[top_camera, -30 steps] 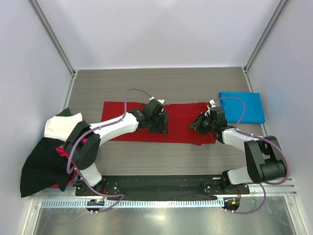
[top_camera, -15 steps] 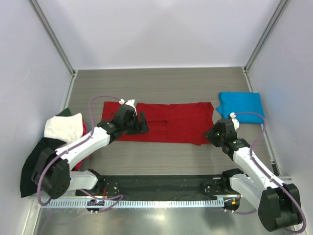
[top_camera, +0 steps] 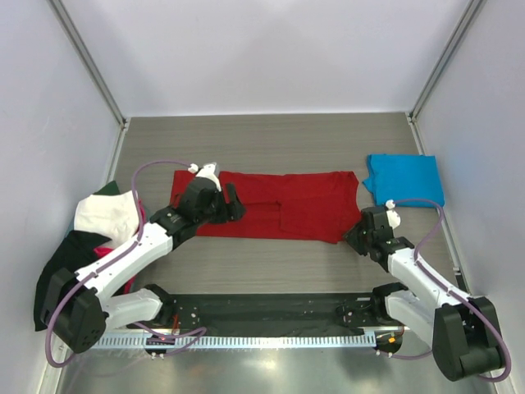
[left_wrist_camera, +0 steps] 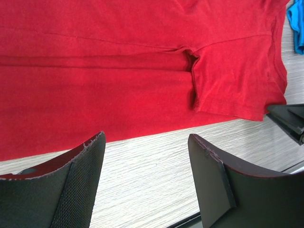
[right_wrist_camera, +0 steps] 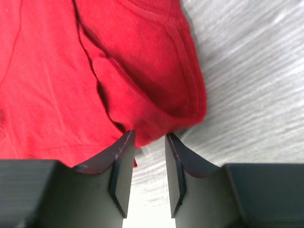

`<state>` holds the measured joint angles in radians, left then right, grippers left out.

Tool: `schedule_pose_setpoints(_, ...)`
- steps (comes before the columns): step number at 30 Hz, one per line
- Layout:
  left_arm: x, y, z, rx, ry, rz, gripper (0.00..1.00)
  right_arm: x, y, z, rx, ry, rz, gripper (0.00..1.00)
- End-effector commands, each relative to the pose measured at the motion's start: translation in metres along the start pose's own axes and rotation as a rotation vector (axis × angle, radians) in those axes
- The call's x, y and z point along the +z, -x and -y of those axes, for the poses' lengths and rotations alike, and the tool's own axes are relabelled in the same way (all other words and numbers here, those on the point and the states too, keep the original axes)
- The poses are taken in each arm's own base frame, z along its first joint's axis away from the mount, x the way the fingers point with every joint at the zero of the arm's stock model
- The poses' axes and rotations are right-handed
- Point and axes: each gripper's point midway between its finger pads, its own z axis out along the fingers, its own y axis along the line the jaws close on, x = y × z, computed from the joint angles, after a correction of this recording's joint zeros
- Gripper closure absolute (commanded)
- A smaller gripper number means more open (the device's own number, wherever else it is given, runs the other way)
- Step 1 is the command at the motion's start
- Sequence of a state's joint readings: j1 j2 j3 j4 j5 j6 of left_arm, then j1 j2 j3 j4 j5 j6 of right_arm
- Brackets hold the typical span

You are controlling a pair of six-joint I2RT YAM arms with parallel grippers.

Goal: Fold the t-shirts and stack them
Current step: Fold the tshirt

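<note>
A deep red t-shirt (top_camera: 287, 205) lies flat as a long folded band across the middle of the table, also filling the left wrist view (left_wrist_camera: 118, 61). My left gripper (top_camera: 235, 202) (left_wrist_camera: 146, 137) hangs open over the band's left part, nothing between its fingers. My right gripper (top_camera: 353, 235) (right_wrist_camera: 149, 135) sits at the band's near right corner, its jaws a narrow gap apart, the red hem (right_wrist_camera: 190, 114) just beyond the tips and not pinched. A bright blue t-shirt (top_camera: 404, 179) lies folded at the back right.
A heap of white (top_camera: 105, 212), black (top_camera: 70, 279) and magenta (top_camera: 102, 253) shirts hangs off the table's left edge. The blue shirt's edge (left_wrist_camera: 297, 23) shows at the top right of the left wrist view. Walls close in three sides.
Both arms drew back from the middle of the red shirt, the left one leftward, the right one toward the near right corner. Both grippers opened and let go of the cloth.
</note>
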<state>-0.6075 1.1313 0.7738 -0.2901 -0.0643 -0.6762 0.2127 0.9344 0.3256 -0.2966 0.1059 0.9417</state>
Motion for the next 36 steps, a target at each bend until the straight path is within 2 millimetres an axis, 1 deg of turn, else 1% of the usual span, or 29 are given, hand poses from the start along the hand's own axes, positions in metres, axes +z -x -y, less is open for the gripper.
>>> schedule_pose_setpoints(1, -0.004, 0.012, 0.000, 0.001, -0.002, 0.057, 0.28, 0.007, 0.010, 0.002, 0.013, -0.026, 0.054, 0.64)
schedule_pose_setpoints(5, -0.006, 0.012, -0.002, 0.007, 0.003, 0.062, 0.28, 0.013, 0.023, 0.002, 0.003, -0.066, 0.107, 0.70)
schedule_pose_setpoints(7, -0.006, 0.014, -0.003, 0.012, 0.008, 0.065, 0.28, 0.019, 0.030, 0.000, -0.017, -0.089, 0.120, 0.76)
schedule_pose_setpoints(8, -0.005, 0.013, -0.006, 0.014, 0.018, 0.063, 0.28, 0.022, 0.032, -0.002, -0.025, -0.100, 0.118, 0.82)
schedule_pose_setpoints(10, -0.005, 0.014, -0.013, 0.022, 0.051, 0.060, 0.29, 0.030, 0.037, -0.008, -0.043, -0.116, 0.114, 0.88)
schedule_pose_setpoints(11, -0.003, 0.015, -0.024, 0.020, 0.104, 0.066, 0.28, 0.033, 0.041, -0.012, -0.042, -0.117, 0.117, 0.93)
schedule_pose_setpoints(12, -0.003, 0.018, -0.028, 0.021, 0.128, 0.069, 0.28, 0.036, 0.051, -0.026, -0.039, -0.095, 0.139, 0.94)
schedule_pose_setpoints(13, -0.004, 0.017, -0.034, 0.022, 0.156, 0.060, 0.28, 0.046, 0.052, -0.023, -0.044, -0.128, 0.127, 0.96)
schedule_pose_setpoints(14, -0.002, 0.019, -0.040, 0.018, 0.181, 0.063, 0.28, 0.051, 0.056, -0.029, -0.043, -0.131, 0.130, 0.98)
schedule_pose_setpoints(15, -0.002, 0.019, -0.040, 0.013, 0.182, 0.064, 0.28, 0.056, 0.073, -0.051, -0.034, -0.099, 0.158, 0.99)
schedule_pose_setpoints(16, -0.001, 0.019, -0.040, 0.006, 0.176, 0.069, 0.28, 0.072, 0.073, -0.049, -0.045, -0.135, 0.141, 0.99)
schedule_pose_setpoints(17, 0.000, 0.018, -0.040, 0.001, 0.172, 0.072, 0.28, 0.084, 0.080, -0.055, -0.043, -0.148, 0.144, 0.99)
schedule_pose_setpoints(18, 0.001, 0.018, -0.039, -0.004, 0.161, 0.072, 0.28, 0.091, 0.106, -0.087, -0.023, -0.104, 0.183, 0.99)
schedule_pose_setpoints(19, 0.003, 0.018, -0.039, -0.009, 0.152, 0.079, 0.28, 0.101, 0.111, -0.104, -0.021, -0.073, 0.159, 0.99)
schedule_pose_setpoints(20, 0.005, 0.017, -0.038, -0.012, 0.149, 0.075, 0.28, 0.134, 0.103, -0.102, -0.055, -0.098, 0.094, 0.99)
schedule_pose_setpoints(21, 0.007, 0.016, -0.039, -0.013, 0.149, 0.069, 0.28, 0.140, 0.138, -0.160, -0.055, 0.018, 0.139, 0.99)
schedule_pose_setpoints(22, 0.007, 0.016, -0.038, -0.011, 0.149, 0.071, 0.28, 0.154, 0.144, -0.180, -0.066, 0.052, 0.127, 0.99)
schedule_pose_setpoints(23, 0.008, 0.016, -0.039, -0.008, 0.152, 0.070, 0.29, 0.183, 0.133, -0.191, -0.084, 0.078, 0.060, 0.98)
schedule_pose_setpoints(24, 0.011, 0.016, -0.041, -0.004, 0.162, 0.068, 0.29, 0.179, 0.164, -0.248, -0.100, 0.182, 0.102, 0.97)
schedule_pose_setpoints(25, 0.011, 0.016, -0.042, -0.002, 0.169, 0.069, 0.29, 0.183, 0.171, -0.269, -0.121, 0.212, 0.097, 0.95)
schedule_pose_setpoints(26, 0.011, 0.016, -0.044, 0.001, 0.175, 0.069, 0.29, 0.205, 0.169, -0.272, -0.139, 0.188, 0.077, 0.86)
schedule_pose_setpoints(27, 0.012, 0.015, -0.045, 0.003, 0.178, 0.068, 0.29, 0.184, 0.193, -0.310, -0.161, 0.229, 0.115, 0.78)
schedule_pose_setpoints(29, 0.013, 0.015, -0.046, 0.010, 0.178, 0.068, 0.28, 0.174, 0.208, -0.324, -0.174, 0.236, 0.133, 0.55)
schedule_pose_setpoints(30, 0.014, 0.012, -0.046, 0.033, 0.176, 0.057, 0.28, 0.160, 0.217, -0.325, -0.181, 0.223, 0.164, 0.53)
schedule_pose_setpoints(32, 0.017, 0.005, -0.048, 0.053, 0.181, 0.021, 0.30, 0.144, 0.223, -0.316, -0.215, 0.200, 0.195, 0.47)
schedule_pose_setpoints(33, 0.018, 0.002, -0.049, 0.071, 0.183, 0.011, 0.30, 0.149, 0.213, -0.297, -0.232, 0.160, 0.177, 0.47)
schedule_pose_setpoints(34, 0.019, 0.000, -0.048, 0.082, 0.183, 0.005, 0.30, 0.125, 0.219, -0.300, -0.257, 0.182, 0.203, 0.47)
schedule_pose_setpoints(35, 0.020, -0.005, -0.044, 0.109, 0.183, -0.001, 0.31, 0.121, 0.215, -0.291, -0.267, 0.174, 0.197, 0.47)
schedule_pose_setpoints(36, 0.020, -0.007, -0.042, 0.132, 0.181, -0.004, 0.32, 0.125, 0.199, -0.270, -0.283, 0.148, 0.160, 0.47)
